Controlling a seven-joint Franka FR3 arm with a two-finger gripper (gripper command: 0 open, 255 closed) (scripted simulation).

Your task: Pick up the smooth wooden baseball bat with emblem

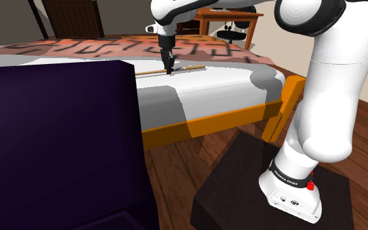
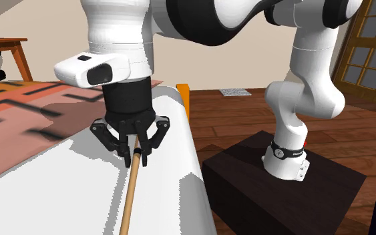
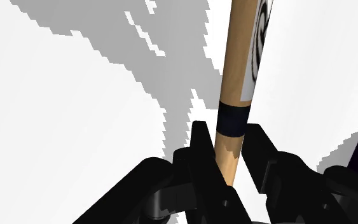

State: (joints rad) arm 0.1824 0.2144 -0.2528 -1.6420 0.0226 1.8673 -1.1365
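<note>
Bat (image 3: 233, 70) lies flat on the bed (image 1: 228, 82), on the white sheet, with its long axis passing between the jaws. The jaws pinch it from both sides, just short of its black band (image 3: 230, 119). Wrist view shows that contact and the emblem (image 3: 258, 44); shoulder view shows the bat's length resting on the bed.

A bedroom in a home: a bed (image 1: 221, 121) with an orange wooden frame and patterned blanket (image 1: 110, 47), plank floor (image 1: 189, 157), small wooden table (image 2: 3, 42), lattice-paned windows (image 2: 373, 47)
</note>
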